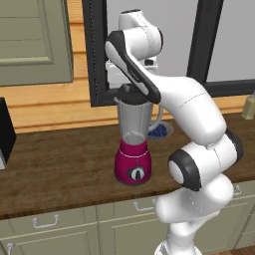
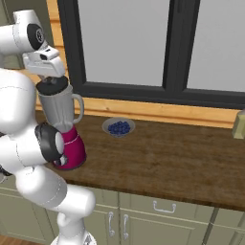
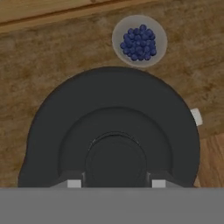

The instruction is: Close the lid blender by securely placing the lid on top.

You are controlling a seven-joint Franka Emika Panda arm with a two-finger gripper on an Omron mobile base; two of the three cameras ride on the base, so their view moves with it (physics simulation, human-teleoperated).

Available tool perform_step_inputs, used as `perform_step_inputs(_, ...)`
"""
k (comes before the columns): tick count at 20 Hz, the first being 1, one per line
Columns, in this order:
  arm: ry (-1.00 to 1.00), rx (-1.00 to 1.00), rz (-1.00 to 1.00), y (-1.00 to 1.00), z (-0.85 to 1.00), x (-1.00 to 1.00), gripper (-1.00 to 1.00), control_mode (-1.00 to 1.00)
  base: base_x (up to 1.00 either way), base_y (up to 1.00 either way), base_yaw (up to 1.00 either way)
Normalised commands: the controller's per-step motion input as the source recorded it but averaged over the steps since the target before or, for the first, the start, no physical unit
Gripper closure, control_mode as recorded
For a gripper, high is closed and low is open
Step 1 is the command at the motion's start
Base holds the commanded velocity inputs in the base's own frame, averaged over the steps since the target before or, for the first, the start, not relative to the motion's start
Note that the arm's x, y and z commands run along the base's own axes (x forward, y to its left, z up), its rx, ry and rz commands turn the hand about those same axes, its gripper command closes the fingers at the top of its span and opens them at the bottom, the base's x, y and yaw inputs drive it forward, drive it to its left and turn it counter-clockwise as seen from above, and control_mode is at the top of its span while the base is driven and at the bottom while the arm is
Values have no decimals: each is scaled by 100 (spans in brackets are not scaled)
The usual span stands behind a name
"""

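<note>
Directly beneath the hand camera sat the lid (image 3: pixel 113 131), a dark round disc with a raised knob at its centre. The gripper (image 3: pixel 116 183) stood over that knob, a fingertip (image 3: pixel 73 183) on each side of it; whether the tips were pressing the knob or merely flanking it could not be told.

From the base views the lid (image 2: pixel 52 85) lay on the mouth of the blender (image 1: pixel 132 144), capping the clear grey jar. It looked level, though its exact seating could not be judged. The jar stood upright on its magenta base, the round dark dial facing the front edge of the counter (image 1: pixel 60 164). In the right base view the jar's handle pointed towards the bowl of blueberries (image 2: pixel 118 127).

That bowl (image 3: pixel 139 40) rested on the wooden counter behind and to the side of the blender, near it but apart. The hand (image 2: pixel 44 62) hung just above the lid, in front of the dark-framed window (image 2: pixel 124 43). Pale green cabinet drawers (image 2: pixel 162 206) ran below the counter.
</note>
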Motion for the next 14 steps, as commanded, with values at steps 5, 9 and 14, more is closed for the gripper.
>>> perform_step_inputs(5,22,0,0,-13,0,-11,100,-100,0,0,0)
perform_step_inputs(9,20,0,0,-4,0,-9,100,-100,0,0,0)
perform_step_inputs(14,0,3,0,-13,-1,-58,100,-100,0,0,0)
